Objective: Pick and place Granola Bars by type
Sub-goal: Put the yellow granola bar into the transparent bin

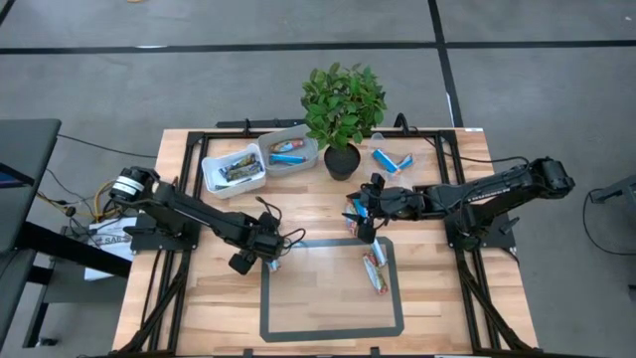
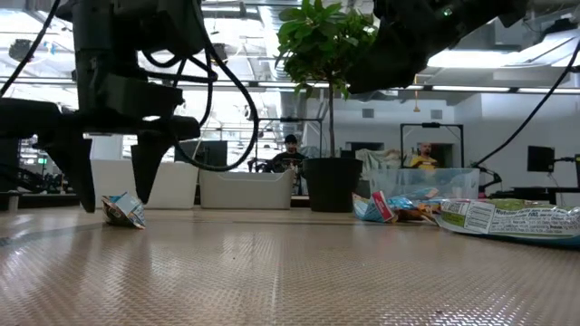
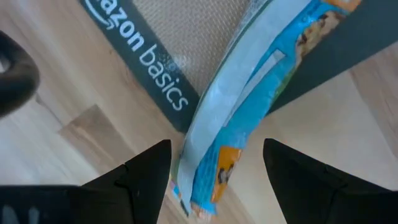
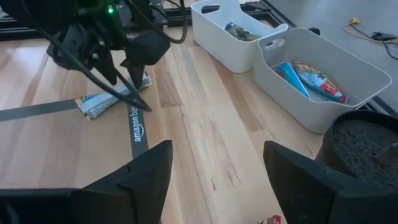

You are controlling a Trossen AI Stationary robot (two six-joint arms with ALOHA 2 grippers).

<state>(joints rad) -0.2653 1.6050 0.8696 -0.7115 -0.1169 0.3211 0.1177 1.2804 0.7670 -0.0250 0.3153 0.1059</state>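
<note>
L end effector (image 1: pixel 266 261): fingers apart, straddling blue-white bar (image 3: pixel 249 106) lying across mat's dark border, not clamped. L wrist view shows bar's orange patch and border lettering. R end effector (image 1: pixel 364 221): fingers apart, nothing between, above mat's (image 1: pixel 333 308) upper-right corner. High view: two bars (image 1: pixel 375 270) on mat's right side, two blue bars (image 1: pixel 393 159) by plant pot (image 1: pixel 341 162), two white tubs (image 1: pixel 260 159) with bars sorted inside. Low view alone: seated persons, room behind. Bench (image 1: pixel 199 298): light wood.
</note>
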